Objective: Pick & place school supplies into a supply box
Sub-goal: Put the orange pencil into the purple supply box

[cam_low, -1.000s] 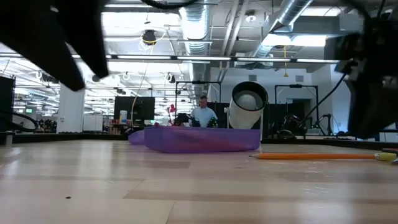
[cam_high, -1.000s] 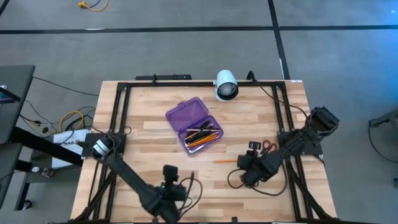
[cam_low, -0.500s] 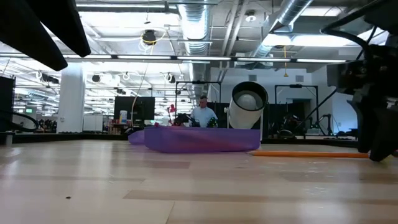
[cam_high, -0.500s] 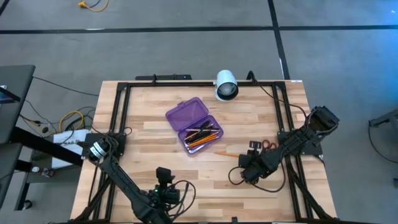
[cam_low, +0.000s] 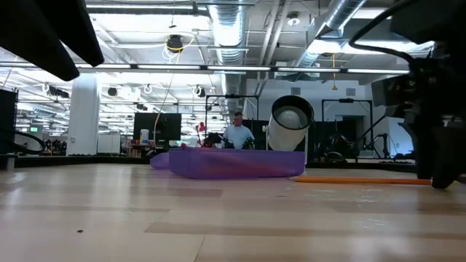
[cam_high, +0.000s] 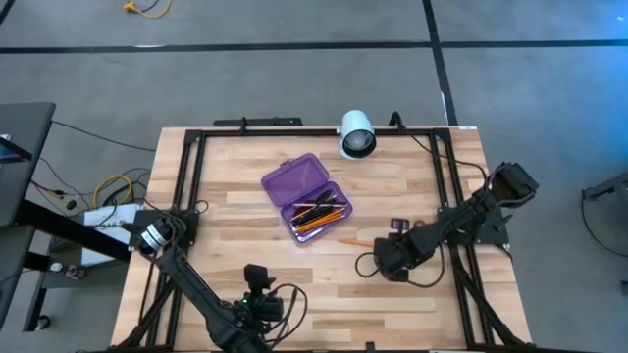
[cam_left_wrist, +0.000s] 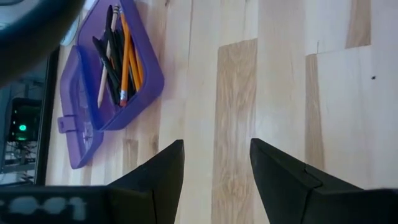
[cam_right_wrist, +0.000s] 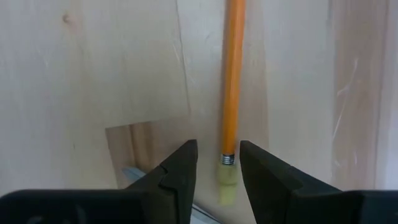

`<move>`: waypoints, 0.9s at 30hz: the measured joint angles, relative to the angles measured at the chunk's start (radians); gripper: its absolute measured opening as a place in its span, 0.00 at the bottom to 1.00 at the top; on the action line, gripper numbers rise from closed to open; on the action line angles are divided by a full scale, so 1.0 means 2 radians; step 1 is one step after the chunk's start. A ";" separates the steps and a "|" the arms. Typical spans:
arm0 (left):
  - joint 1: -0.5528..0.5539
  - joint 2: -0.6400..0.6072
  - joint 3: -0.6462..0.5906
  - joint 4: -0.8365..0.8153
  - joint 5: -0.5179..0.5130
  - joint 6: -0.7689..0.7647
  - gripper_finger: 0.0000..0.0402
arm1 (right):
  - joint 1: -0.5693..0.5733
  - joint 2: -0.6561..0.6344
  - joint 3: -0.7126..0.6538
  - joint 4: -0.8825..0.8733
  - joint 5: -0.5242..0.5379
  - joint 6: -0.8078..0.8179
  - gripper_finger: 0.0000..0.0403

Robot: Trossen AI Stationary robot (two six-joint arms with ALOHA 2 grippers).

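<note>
The supply box (cam_high: 307, 196) is a translucent purple case that lies open at the table's middle. Its tray (cam_left_wrist: 127, 59) holds several orange pencils and black pens. One orange pencil (cam_high: 355, 240) lies flat on the wood to the right of the box. My right gripper (cam_right_wrist: 217, 165) points down over that pencil's eraser end (cam_right_wrist: 227, 175). It is open, with one finger on each side of the eraser and not on it. My left gripper (cam_left_wrist: 214, 168) hangs open over bare wood near the front edge, with the box ahead of it. Orange-red scissors handles (cam_high: 417, 225) peek out beside my right arm.
A white cylindrical camera (cam_high: 357, 134) stands at the far edge behind the box. A black frame rail (cam_high: 186, 196) runs around the tabletop. Cables (cam_high: 432, 277) trail by my right gripper. Bare wood lies between the box and the front edge.
My right gripper has gone down, and now stands over the loose pencil's eraser end. The pencil has slid a little toward the far edge and then lain still. My left gripper has swung slightly toward the left edge.
</note>
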 joint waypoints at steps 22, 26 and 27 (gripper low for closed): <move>-0.001 0.000 0.000 -0.014 -0.020 0.014 0.44 | -0.064 -0.015 -0.001 0.024 -0.080 -0.069 0.11; 0.000 0.000 0.000 -0.014 -0.025 0.018 0.44 | -0.062 -0.014 -0.001 0.027 -0.079 -0.077 0.02; 0.000 0.000 0.000 -0.014 -0.025 0.018 0.44 | -0.061 -0.014 -0.001 0.028 -0.077 -0.077 0.02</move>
